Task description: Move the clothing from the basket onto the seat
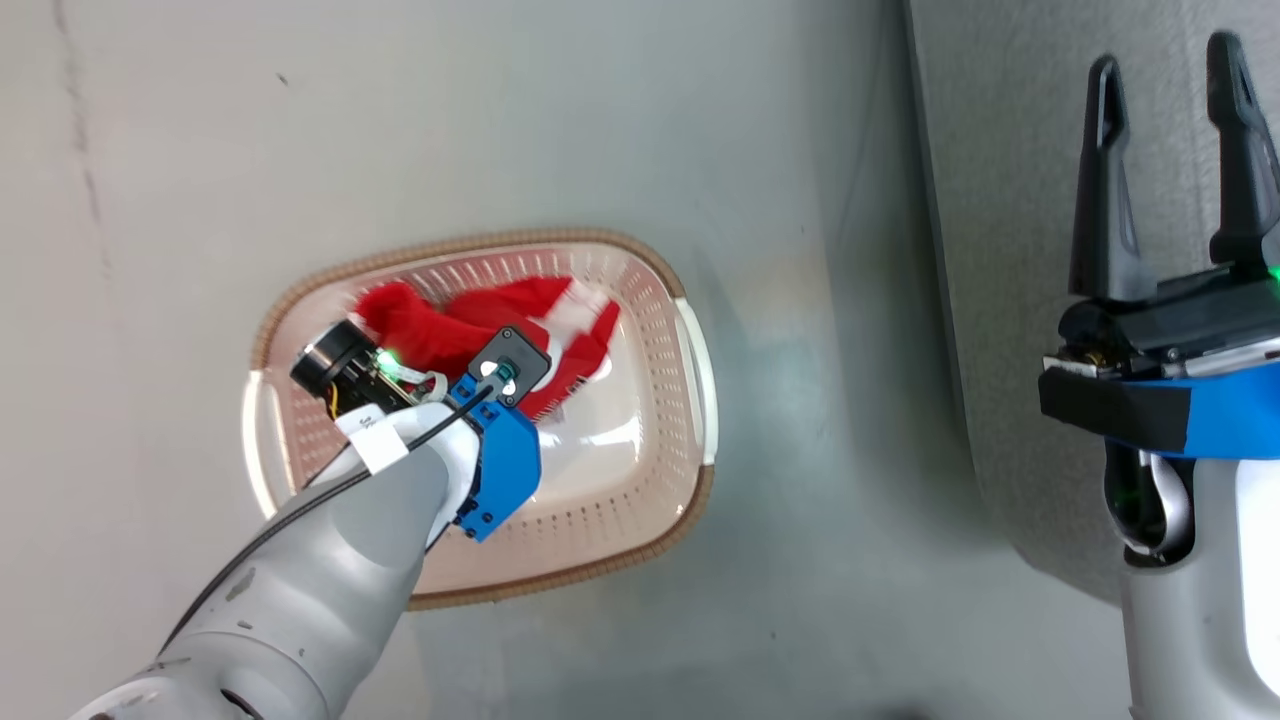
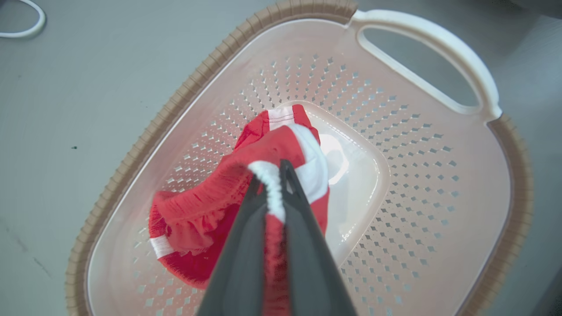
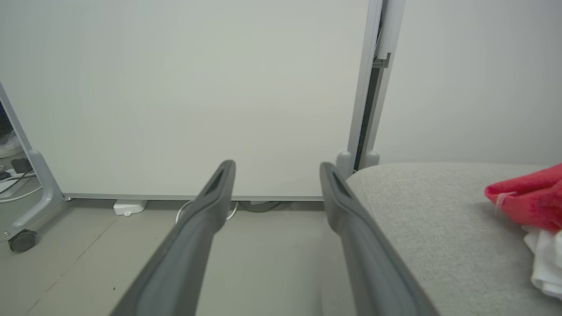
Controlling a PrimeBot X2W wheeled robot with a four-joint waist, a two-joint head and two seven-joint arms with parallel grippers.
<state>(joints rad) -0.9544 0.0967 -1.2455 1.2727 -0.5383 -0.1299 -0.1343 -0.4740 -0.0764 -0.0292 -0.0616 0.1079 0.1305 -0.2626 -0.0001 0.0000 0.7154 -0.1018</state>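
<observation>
- head view: left arm point(image 1: 400, 480) reaches down into the basket point(image 1: 480, 242), which sits on the floor point(image 1: 600, 120); it's right over the red garment point(image 1: 470, 325) bunched toward the far side; can't see its fingers from here, the wrist hides them; right gripper point(image 1: 1165, 58) hangs beside the seat point(image 1: 1000, 250), fingers apart, nothing in them; just open floor between basket and seat, so the carry across looks unobstructed to me
- left wrist view: left gripper point(image 2: 268, 175) has its fingers clamped on the garment's white trim; the rest droops onto the basket bottom; soft, light, floppy stuff I reckon, so it'll trail and could catch on the basket's edge unless lifted well clear; that gathered band seems a decent spot to pinch
- right wrist view: right fingers spread, empty; the seat's rounded edge is just beside one of them; second red garment point(image 3: 527, 197) lies on the cushion already, with plenty of bare grey next to it for this one
</observation>
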